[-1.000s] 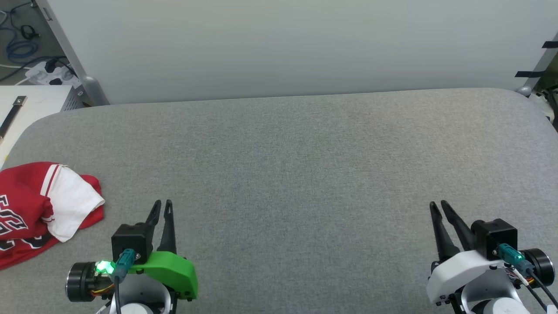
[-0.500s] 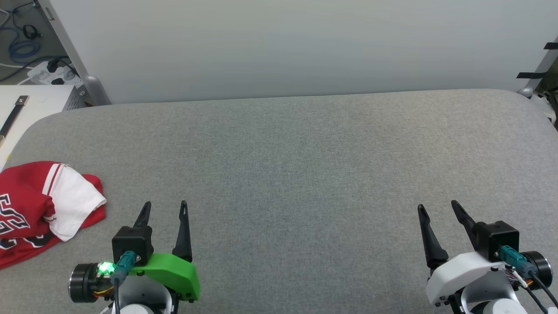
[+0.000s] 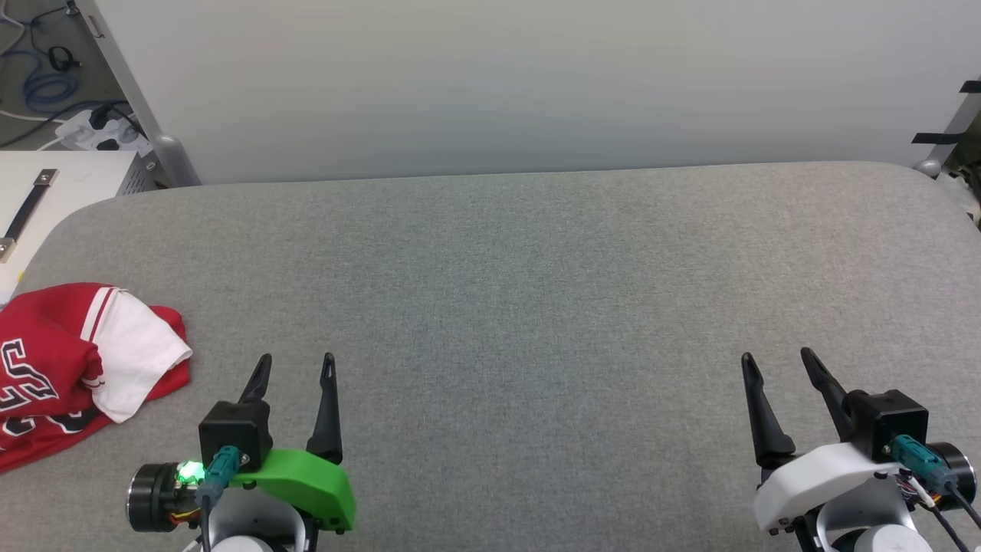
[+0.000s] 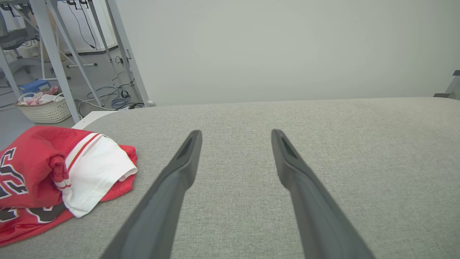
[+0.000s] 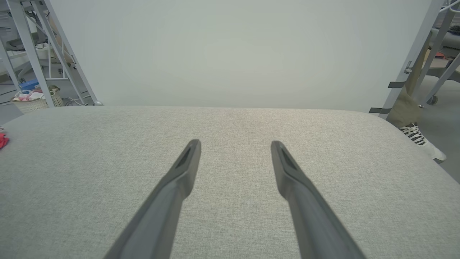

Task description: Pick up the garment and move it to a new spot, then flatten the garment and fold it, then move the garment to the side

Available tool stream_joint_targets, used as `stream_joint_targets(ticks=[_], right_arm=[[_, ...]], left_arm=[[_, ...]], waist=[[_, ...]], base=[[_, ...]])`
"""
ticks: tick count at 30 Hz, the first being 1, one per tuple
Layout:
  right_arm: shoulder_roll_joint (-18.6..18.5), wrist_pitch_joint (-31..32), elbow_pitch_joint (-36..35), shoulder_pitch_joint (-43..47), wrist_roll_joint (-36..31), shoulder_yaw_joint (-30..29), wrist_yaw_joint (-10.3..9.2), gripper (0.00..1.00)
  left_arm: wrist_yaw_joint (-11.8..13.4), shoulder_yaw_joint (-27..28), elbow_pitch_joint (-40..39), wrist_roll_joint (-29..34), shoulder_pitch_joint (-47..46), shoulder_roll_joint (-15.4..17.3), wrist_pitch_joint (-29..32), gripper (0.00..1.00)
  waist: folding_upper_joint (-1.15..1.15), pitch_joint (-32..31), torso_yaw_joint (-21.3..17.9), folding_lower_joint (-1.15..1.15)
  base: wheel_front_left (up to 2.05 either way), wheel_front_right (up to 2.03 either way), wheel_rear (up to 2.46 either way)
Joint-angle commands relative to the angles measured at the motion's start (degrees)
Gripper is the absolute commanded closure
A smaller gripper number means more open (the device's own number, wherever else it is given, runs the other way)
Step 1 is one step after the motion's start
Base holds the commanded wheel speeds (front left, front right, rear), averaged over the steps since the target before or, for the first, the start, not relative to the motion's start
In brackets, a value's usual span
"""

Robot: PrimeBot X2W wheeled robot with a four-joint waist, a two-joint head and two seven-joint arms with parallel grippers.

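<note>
Garment (image 3: 54, 337) runs off the left edge, lettering (image 3: 23, 379) half hidden — left gripper (image 3: 296, 358), right gripper (image 3: 775, 354) gape empty

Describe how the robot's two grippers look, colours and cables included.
Each has two long, dark, tapering fingers on a black block with a teal cable plug. The left gripper has a bright green bracket and a glowing green light; the right gripper has a white bracket.
</note>
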Motion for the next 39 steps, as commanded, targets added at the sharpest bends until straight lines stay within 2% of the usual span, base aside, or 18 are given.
stream_joint_targets(ticks=[1,22,39], right_arm=[[0.0,-0.6,-0.1,-0.7,0.5,-0.2,-0.01,0.0],[0.1,-2.3,-0.8,-0.8,1.9,-0.5,-0.02,0.0],[0.1,-2.4,-2.6,-1.4,1.7,2.6,-0.02,0.0]], left_arm=[[-0.5,-0.1,0.4,-0.5,-0.9,-0.1,-0.6,0.0],[-1.3,0.1,3.4,-2.0,-2.0,-0.1,-3.2,0.0],[-2.1,1.8,6.1,-3.4,-4.0,0.7,-5.2,0.0]], waist=[[0.0,0.0,0.0,0.0],[0.0,0.0,1.3,0.0],[0.0,0.2,10.5,0.0]], base=[[0.0,0.0,0.0],[0.0,0.0,0.0],[0.0,0.0,0.0]])
